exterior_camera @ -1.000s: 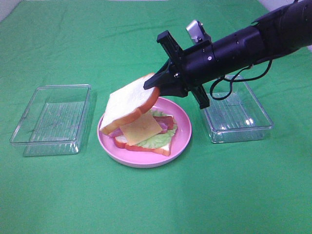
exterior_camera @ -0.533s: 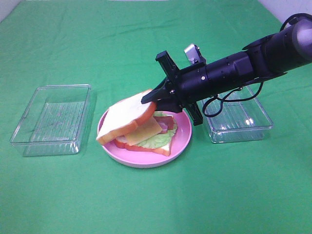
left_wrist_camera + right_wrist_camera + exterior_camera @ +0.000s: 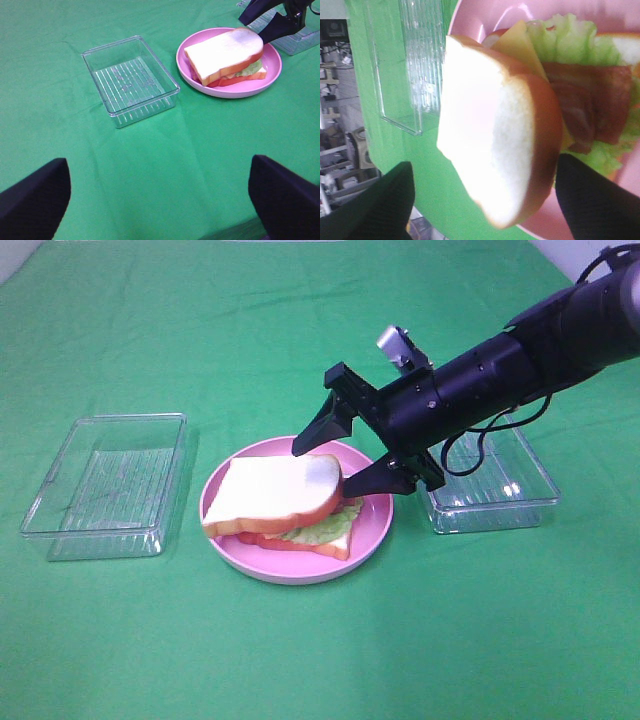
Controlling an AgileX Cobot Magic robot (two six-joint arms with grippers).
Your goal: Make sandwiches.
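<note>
The right gripper [image 3: 345, 455] stands with its fingers [image 3: 312, 435] spread wide and released; nothing is held between them. Between and just beyond the two fingertips lies the top bread slice [image 3: 275, 490], resting on the stack, apart from both pads as far as the exterior high view shows. Directly below that slice sit the other layers of the sandwich [image 3: 285, 510]: cheese [image 3: 517, 42], bacon strips [image 3: 590, 107], lettuce [image 3: 325, 525] and a bottom bread slice [image 3: 335, 543]. The whole stack rests on the pink plate [image 3: 375, 515], which stands on the green desk [image 3: 320, 640].

Beyond the fingertips, on the far side of the plate from the arm, stands a clear tray [image 3: 105, 485]. Behind the fingers, beneath the forearm, stands a second clear tray [image 3: 490, 490]. Both appear empty.

Status: one sandwich appears fully stacked, with the top slice placed. Judging by the empty trays, no ingredients remain to load. What seems left is to withdraw the arm.

The left gripper [image 3: 160, 190] hovers over bare desk, well short of the first tray, with its fingers [image 3: 32, 192] parted wide and empty.

Limitations: the top slice hides most of the cheese and bacon in the exterior high view. The arm covers part of the second tray. The right wrist view cuts off the plate rim and shows only the finger bases.
</note>
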